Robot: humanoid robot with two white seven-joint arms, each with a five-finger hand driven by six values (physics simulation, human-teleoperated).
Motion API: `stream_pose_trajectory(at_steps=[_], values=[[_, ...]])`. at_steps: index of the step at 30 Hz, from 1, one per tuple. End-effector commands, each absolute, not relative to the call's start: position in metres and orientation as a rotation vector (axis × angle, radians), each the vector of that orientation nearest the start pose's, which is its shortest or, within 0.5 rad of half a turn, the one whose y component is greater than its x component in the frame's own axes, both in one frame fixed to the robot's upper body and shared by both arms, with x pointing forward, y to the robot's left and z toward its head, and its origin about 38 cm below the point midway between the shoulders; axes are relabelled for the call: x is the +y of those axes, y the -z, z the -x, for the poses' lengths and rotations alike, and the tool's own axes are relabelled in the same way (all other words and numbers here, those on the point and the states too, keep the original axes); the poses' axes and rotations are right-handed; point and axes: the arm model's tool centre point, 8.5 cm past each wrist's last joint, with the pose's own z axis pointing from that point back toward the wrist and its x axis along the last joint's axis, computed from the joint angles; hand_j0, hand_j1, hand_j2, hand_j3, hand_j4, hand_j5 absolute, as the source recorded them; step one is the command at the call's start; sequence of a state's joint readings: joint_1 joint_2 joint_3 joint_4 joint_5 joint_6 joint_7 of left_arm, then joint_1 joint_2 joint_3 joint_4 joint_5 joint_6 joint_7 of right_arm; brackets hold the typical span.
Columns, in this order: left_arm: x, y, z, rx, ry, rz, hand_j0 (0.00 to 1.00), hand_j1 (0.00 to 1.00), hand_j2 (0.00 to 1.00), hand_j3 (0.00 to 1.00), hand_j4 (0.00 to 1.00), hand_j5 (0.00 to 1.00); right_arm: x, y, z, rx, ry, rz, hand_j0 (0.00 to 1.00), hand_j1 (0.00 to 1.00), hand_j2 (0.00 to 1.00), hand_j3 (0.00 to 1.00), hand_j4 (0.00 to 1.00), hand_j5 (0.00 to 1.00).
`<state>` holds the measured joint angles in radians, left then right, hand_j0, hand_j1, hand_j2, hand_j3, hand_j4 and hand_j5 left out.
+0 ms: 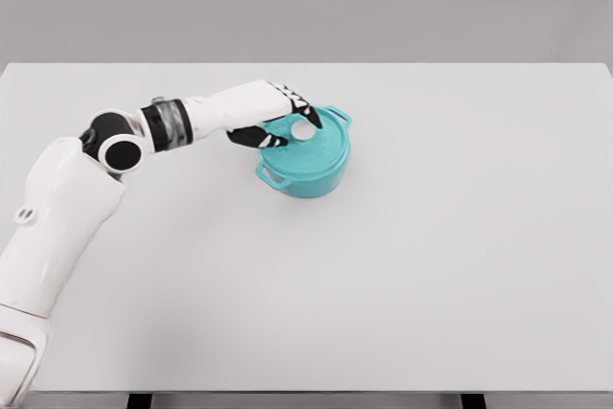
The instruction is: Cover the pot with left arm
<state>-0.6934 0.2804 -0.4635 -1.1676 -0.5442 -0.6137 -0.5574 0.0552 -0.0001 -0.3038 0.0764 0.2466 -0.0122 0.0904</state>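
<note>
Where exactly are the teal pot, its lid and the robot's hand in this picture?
pot [305, 179], head view, on its front side wall.
lid [324, 144], head view, on its teal top surface.
left hand [278, 114], head view, on the hand over the lid's knob.

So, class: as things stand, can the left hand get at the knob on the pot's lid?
Probably yes. The left hand is already at the white knob on the teal lid, and nothing else on the table stands in its way.
</note>
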Motion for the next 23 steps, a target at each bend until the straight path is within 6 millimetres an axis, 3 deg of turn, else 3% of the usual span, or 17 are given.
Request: stream_pose_trajectory(at_steps=[1, 4, 7, 8, 9, 10, 11, 12, 14, 17, 23], values=[[0.167, -0.196, -0.486, -1.7, 1.883, -0.226, 0.69, 0.69, 0.69, 0.69, 0.69, 0.69, -0.256, 0.258, 0.059, 0.11, 0.069, -0.022, 1.0, 1.0, 1.0, 1.0, 1.0, 1.0], [0.174, -0.212, -0.48, -1.744, 1.893, -0.246, 0.69, 0.69, 0.69, 0.69, 0.69, 0.69, -0.256, 0.258, 0.059, 0.111, 0.068, -0.022, 1.0, 1.0, 1.0, 1.0, 1.0, 1.0], [0.176, -0.215, -0.479, -1.755, 1.885, -0.242, 0.7, 0.7, 0.7, 0.7, 0.7, 0.7, -0.256, 0.258, 0.059, 0.111, 0.068, -0.022, 1.0, 1.0, 1.0, 1.0, 1.0, 1.0], [0.188, -0.223, -0.476, -1.759, 1.89, -0.256, 0.77, 0.77, 0.77, 0.77, 0.77, 0.77, -0.256, 0.258, 0.059, 0.111, 0.068, -0.022, 1.0, 1.0, 1.0, 1.0, 1.0, 1.0], [0.204, -0.233, -0.471, -1.762, 1.898, -0.276, 0.85, 0.85, 0.85, 0.85, 0.85, 0.85, -0.256, 0.258, 0.059, 0.111, 0.069, -0.022, 1.0, 1.0, 1.0, 1.0, 1.0, 1.0], [0.23, -0.244, -0.464, -1.724, 1.931, -0.309, 1.0, 1.0, 1.0, 1.0, 1.0, 1.0, -0.256, 0.258, 0.059, 0.111, 0.068, -0.022, 1.0, 1.0, 1.0, 1.0, 1.0, 1.0], [0.287, -0.258, -0.452, -1.651, 1.914, -0.341, 1.0, 1.0, 1.0, 1.0, 1.0, 1.0, -0.256, 0.258, 0.059, 0.11, 0.067, -0.022, 1.0, 1.0, 1.0, 1.0, 1.0, 1.0], [0.329, -0.263, -0.441, -1.595, 1.871, -0.36, 1.0, 1.0, 1.0, 1.0, 1.0, 1.0, -0.256, 0.258, 0.059, 0.111, 0.068, -0.022, 1.0, 1.0, 1.0, 1.0, 1.0, 1.0], [0.366, -0.254, -0.426, -1.552, 1.793, -0.384, 1.0, 1.0, 1.0, 1.0, 1.0, 1.0, -0.256, 0.258, 0.059, 0.111, 0.068, -0.022, 1.0, 1.0, 1.0, 1.0, 1.0, 1.0], [0.378, -0.247, -0.423, -1.535, 1.759, -0.392, 1.0, 1.0, 1.0, 1.0, 1.0, 1.0, -0.256, 0.258, 0.059, 0.111, 0.068, -0.022, 1.0, 1.0, 1.0, 1.0, 1.0, 1.0], [0.376, -0.244, -0.423, -1.536, 1.757, -0.384, 1.0, 1.0, 1.0, 1.0, 1.0, 1.0, -0.256, 0.258, 0.059, 0.111, 0.068, -0.022, 1.0, 1.0, 1.0, 1.0, 1.0, 1.0]])
